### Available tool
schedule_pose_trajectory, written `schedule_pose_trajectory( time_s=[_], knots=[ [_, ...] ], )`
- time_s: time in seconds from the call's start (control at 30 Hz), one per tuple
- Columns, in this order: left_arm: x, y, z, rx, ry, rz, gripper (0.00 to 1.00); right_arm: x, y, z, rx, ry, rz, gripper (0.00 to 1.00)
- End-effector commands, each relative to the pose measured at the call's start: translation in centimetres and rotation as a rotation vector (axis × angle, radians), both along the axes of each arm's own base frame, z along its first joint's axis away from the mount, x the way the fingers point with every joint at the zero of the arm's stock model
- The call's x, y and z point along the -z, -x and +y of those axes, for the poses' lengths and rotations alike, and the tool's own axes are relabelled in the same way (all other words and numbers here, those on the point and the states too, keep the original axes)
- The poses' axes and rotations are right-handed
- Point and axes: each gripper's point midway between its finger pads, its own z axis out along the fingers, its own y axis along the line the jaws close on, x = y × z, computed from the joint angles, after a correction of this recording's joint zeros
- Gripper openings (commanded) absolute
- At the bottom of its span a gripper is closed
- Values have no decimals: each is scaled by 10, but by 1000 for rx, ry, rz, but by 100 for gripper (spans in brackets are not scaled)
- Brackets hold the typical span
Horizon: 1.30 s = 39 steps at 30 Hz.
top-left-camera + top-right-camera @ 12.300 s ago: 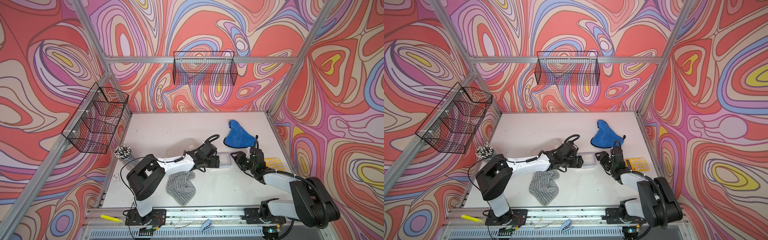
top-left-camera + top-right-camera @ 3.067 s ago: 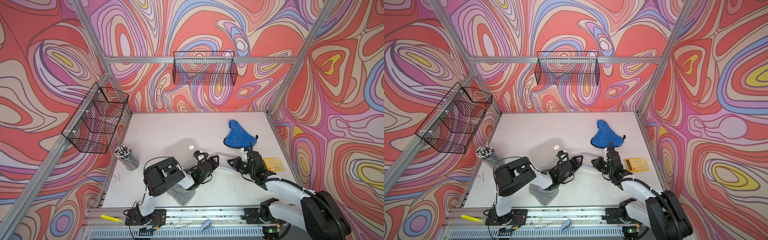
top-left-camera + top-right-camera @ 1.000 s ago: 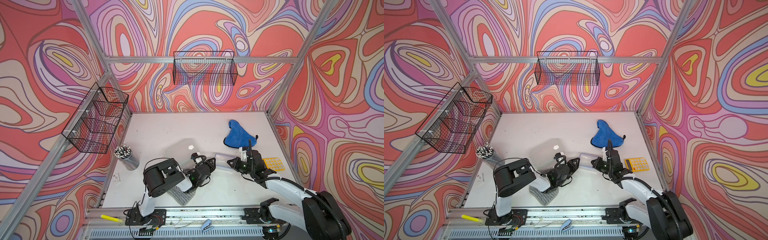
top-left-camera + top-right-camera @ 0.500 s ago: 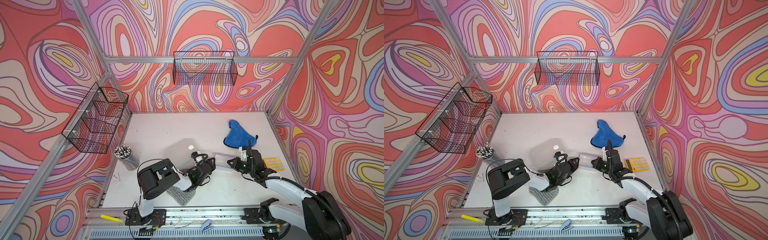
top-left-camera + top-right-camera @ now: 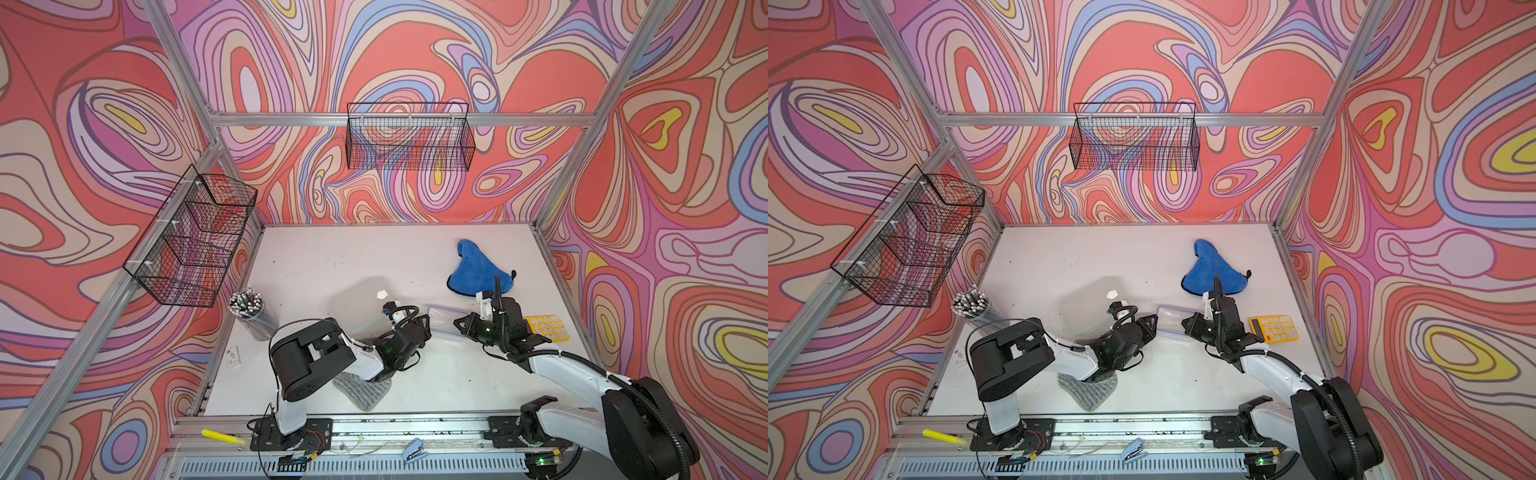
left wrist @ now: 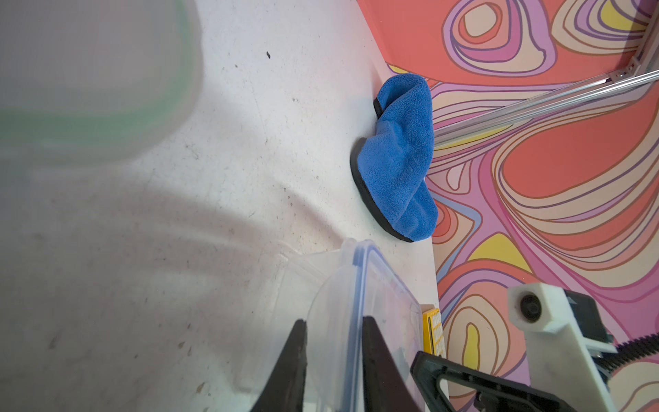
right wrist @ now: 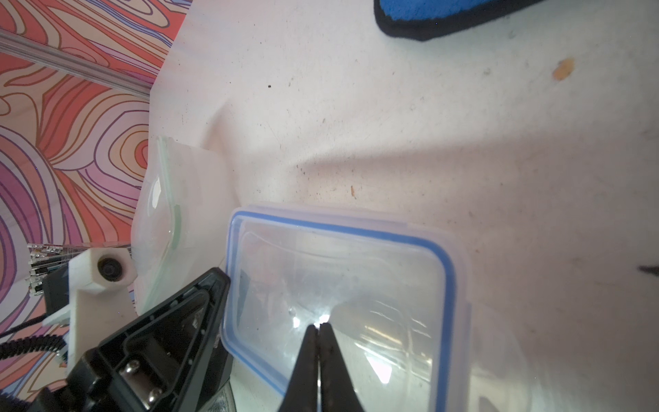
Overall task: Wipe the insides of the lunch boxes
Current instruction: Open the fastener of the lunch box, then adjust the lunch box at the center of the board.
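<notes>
Left gripper (image 6: 333, 320) has its jaws nipped narrow on the end of the small lunch box (image 5: 448, 335), lying between the two grippers; right gripper (image 7: 319, 325) pinched tight, empty, tips over its blue-rimmed lid (image 7: 356, 264); large lunch box (image 5: 360, 300) just beside the left gripper

Quick rundown of me: left arm (image 5: 365, 361) and right arm (image 5: 569, 370) are white shells with chunky black joints. The right one has a ribbed black hose (image 5: 660, 415). My right gripper (image 7: 319, 325) has thin black wedge fingers (image 7: 308, 364), and there's a white camera mount (image 7: 96, 281) plus silver screws (image 7: 132, 365).
</notes>
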Motion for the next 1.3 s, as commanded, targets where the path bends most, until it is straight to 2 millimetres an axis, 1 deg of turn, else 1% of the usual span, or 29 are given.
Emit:
schedule_pose_trajectory(
  time_s=[0.0, 0.13, 0.23, 0.37, 0.43, 0.63, 0.83, 0.9, 1.03, 1.13, 1.2, 1.23, 1.27],
  knots=[
    [14, -2, 13, 6, -141, -12, 24, 69, 55, -26, 20, 155, 295, 0],
    [19, -2, 10, 21, -119, -4, 26, 67, 51, -23, 18, 142, 289, 0],
    [17, -3, 3, 23, -33, -19, 29, 65, 49, -22, 15, 132, 280, 0],
    [12, -5, -6, 36, 12, -21, 34, 64, 50, -21, 13, 127, 280, 0],
    [9, -6, -5, 29, 18, -24, 37, 63, 49, -21, 19, 124, 276, 0],
    [-6, -6, -2, 15, 35, -46, 50, 63, 49, -21, 23, 122, 273, 0],
    [-8, -6, -1, -4, 95, -27, 58, 60, 45, -21, 28, 122, 262, 0],
    [-9, -4, 1, -11, 102, -19, 61, 54, 41, -20, 31, 118, 245, 0],
    [-19, -4, 1, -14, 78, -26, 66, 42, 31, -17, 34, 99, 202, 0],
    [-24, -3, 0, -12, 68, -22, 69, 28, 21, -12, 30, 79, 160, 0],
    [-23, -1, 2, -21, 70, -1, 72, 17, 15, -10, 20, 73, 129, 0],
    [-22, 1, 3, -25, 77, 12, 74, 12, 12, -9, 16, 72, 114, 4],
    [-21, 3, 5, -32, 83, 19, 75, 5, 7, -7, 13, 70, 93, 9]
  ],
)
